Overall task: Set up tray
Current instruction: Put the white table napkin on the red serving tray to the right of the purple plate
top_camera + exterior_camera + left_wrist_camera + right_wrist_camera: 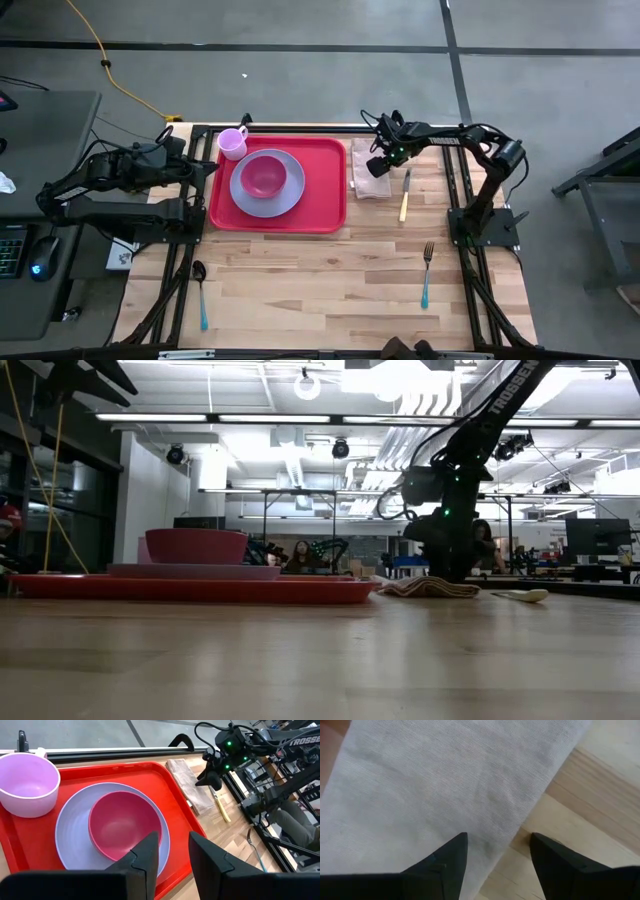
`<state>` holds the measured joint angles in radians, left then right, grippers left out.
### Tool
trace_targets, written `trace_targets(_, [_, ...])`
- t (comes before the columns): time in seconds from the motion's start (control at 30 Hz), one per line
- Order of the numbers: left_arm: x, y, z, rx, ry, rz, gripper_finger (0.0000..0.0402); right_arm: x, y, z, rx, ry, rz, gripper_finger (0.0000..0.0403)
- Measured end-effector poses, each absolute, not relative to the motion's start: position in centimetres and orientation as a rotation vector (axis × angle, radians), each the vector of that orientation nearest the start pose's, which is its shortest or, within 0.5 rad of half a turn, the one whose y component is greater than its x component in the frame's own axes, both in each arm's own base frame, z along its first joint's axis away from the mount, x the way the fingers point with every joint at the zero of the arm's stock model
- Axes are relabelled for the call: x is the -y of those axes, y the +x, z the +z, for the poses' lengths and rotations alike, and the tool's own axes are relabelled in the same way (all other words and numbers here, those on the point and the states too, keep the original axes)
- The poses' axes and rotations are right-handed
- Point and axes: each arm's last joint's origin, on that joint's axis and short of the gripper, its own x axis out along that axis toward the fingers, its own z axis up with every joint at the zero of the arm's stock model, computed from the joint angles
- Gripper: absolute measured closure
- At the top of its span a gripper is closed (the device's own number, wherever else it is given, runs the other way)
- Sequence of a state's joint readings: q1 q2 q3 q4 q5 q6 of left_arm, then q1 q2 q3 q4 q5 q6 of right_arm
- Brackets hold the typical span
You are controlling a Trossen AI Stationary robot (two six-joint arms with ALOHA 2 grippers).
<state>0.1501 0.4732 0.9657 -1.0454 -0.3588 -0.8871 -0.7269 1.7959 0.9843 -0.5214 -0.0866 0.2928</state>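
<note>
Right gripper (497,851) low over folded napkin (435,790), jaws half open, empty, cloth edge between them, left gripper (172,851) part-open, empty, above tray (172,795)

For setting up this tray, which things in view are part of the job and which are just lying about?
Job:
tray
lavender plate and pink bowl on it
lilac cup at its far-left corner
folded napkin, right gripper open over it
knife, fork, spoon on the table

Lying about:
yellow cable
keyboard and mouse on side desk
</note>
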Motion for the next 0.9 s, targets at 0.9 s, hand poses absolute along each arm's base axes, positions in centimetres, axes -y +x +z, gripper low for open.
trace_targets(0.9, [-1.9, 5.1, 34.3, -0.305, -0.725, 0.723, 0.0263, 19.9, 25.7, 12.8, -1.089, 0.724, -0.698, 0.0275])
